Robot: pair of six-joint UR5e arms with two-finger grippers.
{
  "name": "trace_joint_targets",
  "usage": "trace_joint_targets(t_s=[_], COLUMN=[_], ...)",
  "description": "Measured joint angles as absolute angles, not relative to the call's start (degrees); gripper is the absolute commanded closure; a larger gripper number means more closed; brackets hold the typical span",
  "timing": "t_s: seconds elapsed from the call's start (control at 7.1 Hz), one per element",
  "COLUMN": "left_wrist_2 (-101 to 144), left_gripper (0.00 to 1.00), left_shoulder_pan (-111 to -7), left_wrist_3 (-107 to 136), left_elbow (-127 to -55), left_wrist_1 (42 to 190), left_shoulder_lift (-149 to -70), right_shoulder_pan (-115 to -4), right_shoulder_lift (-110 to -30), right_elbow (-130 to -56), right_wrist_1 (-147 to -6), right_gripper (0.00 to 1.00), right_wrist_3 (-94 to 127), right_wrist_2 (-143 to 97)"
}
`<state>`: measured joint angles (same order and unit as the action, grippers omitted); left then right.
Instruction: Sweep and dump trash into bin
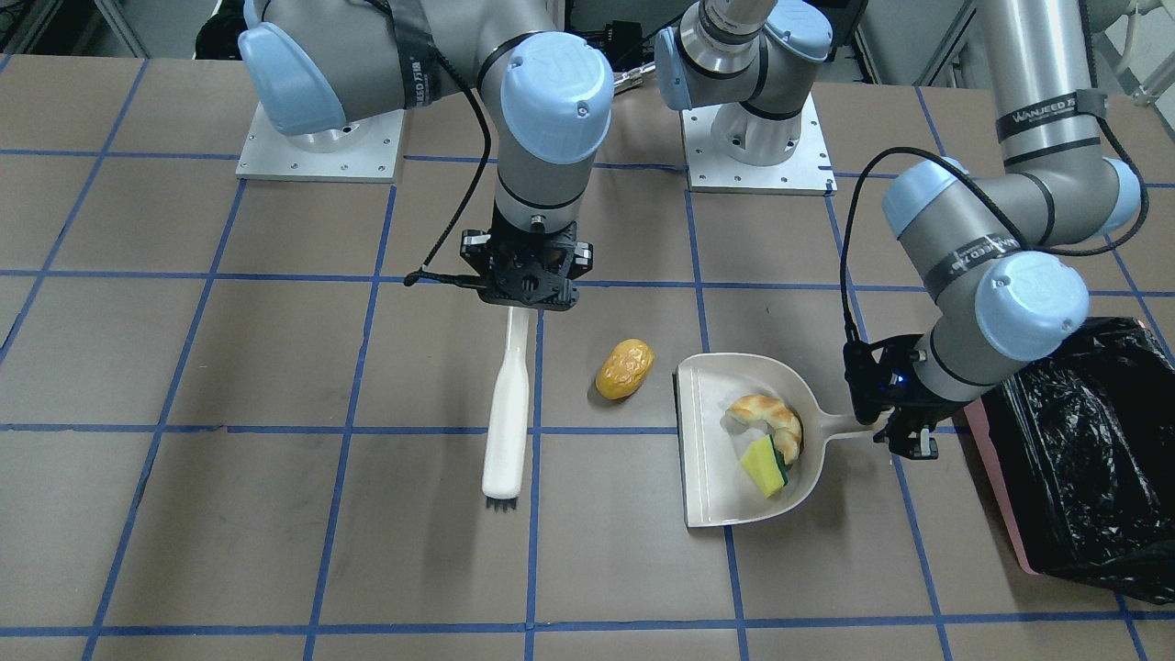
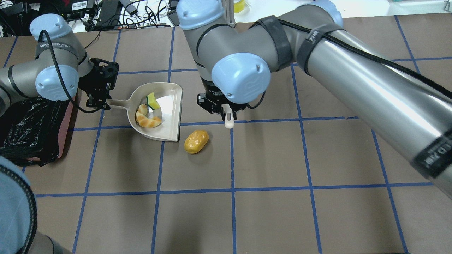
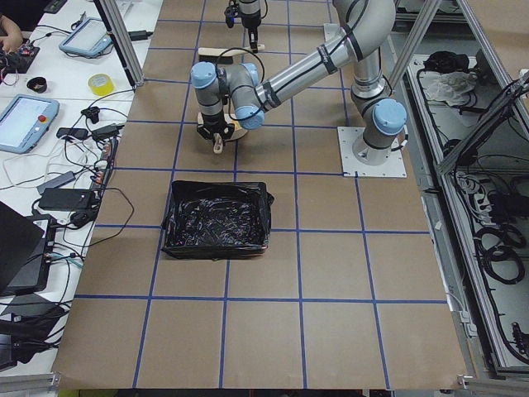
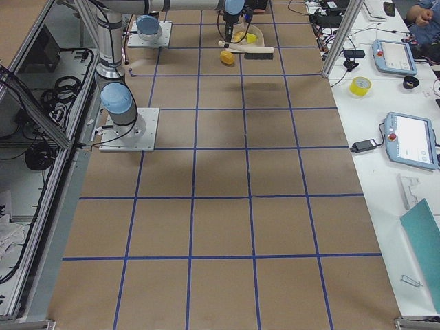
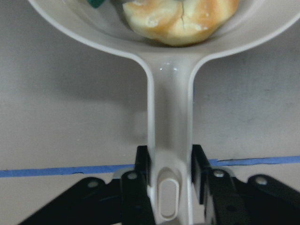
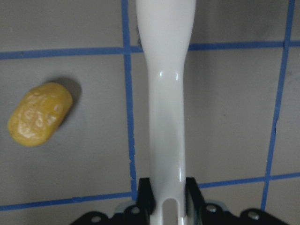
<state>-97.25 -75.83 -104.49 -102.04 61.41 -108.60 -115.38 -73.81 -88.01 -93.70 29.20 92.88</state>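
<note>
The golden-brown lumpy oval (image 1: 624, 368) (image 2: 196, 141) (image 6: 40, 114) lies on the table just outside the open mouth of the cream dustpan (image 1: 711, 487) (image 2: 171, 106). The beige crescent (image 1: 766, 418) (image 2: 148, 121) (image 5: 180, 18) and the yellow wedge (image 1: 764, 465) (image 2: 152, 100) lie inside the pan. My left gripper (image 1: 904, 431) (image 2: 100, 100) (image 5: 169, 164) is shut on the dustpan's handle. My right gripper (image 1: 531, 294) (image 2: 226, 111) (image 6: 168, 187) is shut on a white brush (image 1: 508, 413) (image 6: 166, 93), beside the oval on the side away from the pan. The pink bin with its black bag (image 1: 1083, 441) (image 2: 28, 120) (image 3: 216, 219) stands beside the left gripper.
Two arm base plates (image 1: 319, 147) (image 1: 757, 147) sit at the robot's side of the table. Blue tape lines grid the brown tabletop (image 2: 268, 158). Side tables with tablets and a tape roll (image 4: 359, 86) stand beyond the far table edge.
</note>
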Motion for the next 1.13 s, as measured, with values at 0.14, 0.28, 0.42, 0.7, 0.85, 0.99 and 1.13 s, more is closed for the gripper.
trace_joint_targets(t_s=[0.14, 0.28, 0.42, 0.7, 0.85, 0.99, 1.13], left_wrist_2=[-99.6, -100.6, -101.0, -101.1, -101.2, -101.2, -101.2], left_gripper=[1.0, 1.0, 1.0, 1.0, 1.0, 1.0, 1.0], left_shoulder_pan=[-76.2, -76.5, -76.6, -76.9, -77.0, -77.0, -77.1], left_wrist_3=[-104.5, -104.3, -103.6, -102.4, -102.2, -102.1, -102.1], left_elbow=[-105.1, -108.0, -111.0, -114.5, -114.9, -115.1, -115.1], left_wrist_1=[61.3, 61.2, 61.1, 61.1, 61.1, 61.1, 61.2], left_shoulder_lift=[-105.7, -103.0, -100.6, -97.7, -97.2, -97.1, -97.0], right_shoulder_pan=[-115.0, -114.8, -114.8, -115.9, -118.0, -121.2, -124.0], right_shoulder_lift=[-76.7, -79.2, -80.7, -81.6, -81.0, -79.2, -76.6], right_elbow=[-92.6, -96.1, -98.8, -103.8, -105.6, -106.1, -105.3], right_wrist_1=[-93.8, -94.1, -94.4, -97.7, -100.6, -103.7, -105.9], right_gripper=[1.0, 1.0, 1.0, 1.0, 1.0, 1.0, 1.0], right_wrist_3=[31.0, 32.4, 33.5, 35.9, 36.5, 36.3, 35.5], right_wrist_2=[92.9, 92.9, 92.7, 90.6, 88.1, 86.7, 86.4])
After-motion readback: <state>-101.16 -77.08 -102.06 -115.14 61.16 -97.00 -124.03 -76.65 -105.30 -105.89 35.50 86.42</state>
